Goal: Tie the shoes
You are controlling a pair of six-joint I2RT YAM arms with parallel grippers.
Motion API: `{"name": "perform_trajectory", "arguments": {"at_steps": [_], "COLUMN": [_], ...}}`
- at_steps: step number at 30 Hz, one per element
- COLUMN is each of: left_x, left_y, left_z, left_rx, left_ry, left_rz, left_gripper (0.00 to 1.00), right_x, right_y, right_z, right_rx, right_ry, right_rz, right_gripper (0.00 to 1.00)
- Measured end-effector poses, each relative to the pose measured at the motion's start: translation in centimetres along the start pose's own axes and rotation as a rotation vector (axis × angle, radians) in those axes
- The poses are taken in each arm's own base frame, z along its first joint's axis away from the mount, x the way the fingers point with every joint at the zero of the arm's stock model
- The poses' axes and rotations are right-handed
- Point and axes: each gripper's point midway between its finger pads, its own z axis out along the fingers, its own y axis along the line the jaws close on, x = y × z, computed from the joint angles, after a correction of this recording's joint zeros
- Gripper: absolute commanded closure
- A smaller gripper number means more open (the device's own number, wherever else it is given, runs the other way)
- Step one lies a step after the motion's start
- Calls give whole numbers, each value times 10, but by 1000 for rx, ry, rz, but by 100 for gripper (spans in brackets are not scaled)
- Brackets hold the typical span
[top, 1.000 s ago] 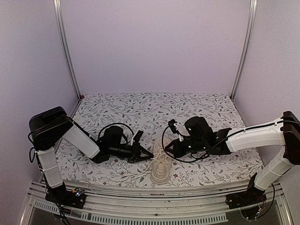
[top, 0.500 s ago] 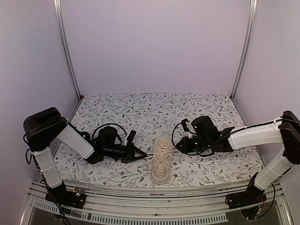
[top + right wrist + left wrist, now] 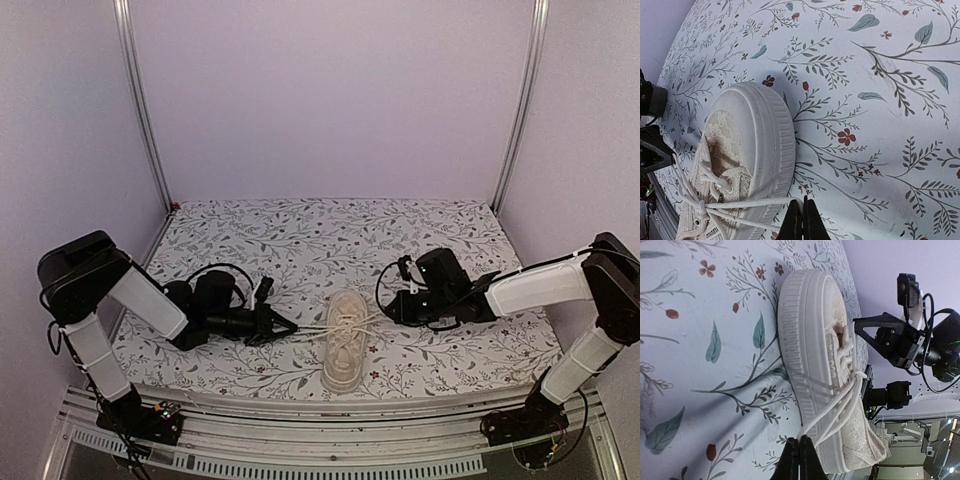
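Black left gripper (image 3: pixel 288 329) sits low over the floral cloth (image 3: pixel 330 235), fingers clenched on one loop of the laces (image 3: pixel 832 407), which runs taut to its tips. Cream sneaker (image 3: pixel 343 355) stands sole-down near the table's front edge, between both arms. Right gripper (image 3: pixel 392 310) is likewise clamped on a second loop, stretched taut to the right of the shoe.

left arm (image 3: pixel 140 300) and right arm (image 3: pixel 530 290) have white shells, black joints, looping black cables (image 3: pixel 379 290), tapered black fingers (image 3: pixel 790 465).
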Motion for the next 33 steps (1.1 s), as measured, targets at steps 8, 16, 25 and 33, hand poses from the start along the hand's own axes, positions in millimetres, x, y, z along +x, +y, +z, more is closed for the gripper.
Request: {"name": "perform_trajectory", "arguments": {"at_steps": [8, 16, 25, 33], "left_x": [-3, -4, -7, -18], "left_y": [6, 8, 5, 23], "left_z": [-11, -13, -15, -25], "left_rx": [-15, -25, -34, -136], "left_ry": [-23, -31, -34, -58], "left_rz": [5, 20, 54, 88], "left_gripper": [100, 100, 100, 31], "right_x": [5, 3, 0, -10], "right_y": [-16, -18, -15, -34], "right_z": [1, 1, -4, -21], "right_rx": [-7, -19, -40, 5], "right_ry": [8, -4, -14, -64], "right_rz": [37, 50, 40, 23], "right_gripper": [98, 98, 93, 25]}}
